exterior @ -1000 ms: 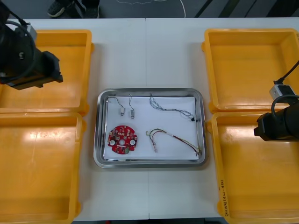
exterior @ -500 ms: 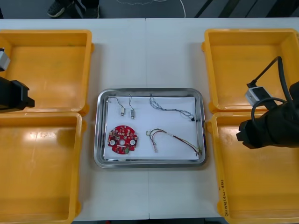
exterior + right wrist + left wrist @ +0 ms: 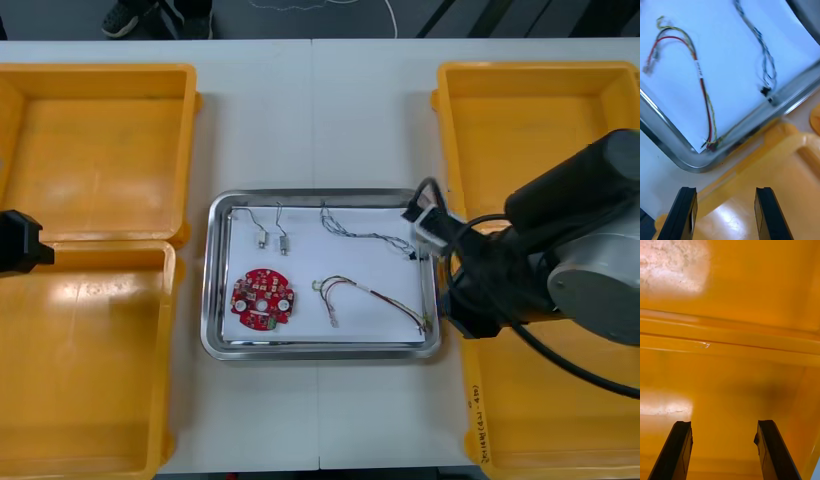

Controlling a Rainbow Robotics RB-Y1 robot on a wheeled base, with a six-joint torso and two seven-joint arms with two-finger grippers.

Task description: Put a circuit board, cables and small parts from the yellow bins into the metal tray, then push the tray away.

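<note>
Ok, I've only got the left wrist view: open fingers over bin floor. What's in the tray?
Observer: The tray holds a board, a blue-white cable, a red-yellow cable and two small parts.
Operator: And the other arm?
Observer: The right gripper hangs open over the near right bin, close to the tray's near right corner.
</note>
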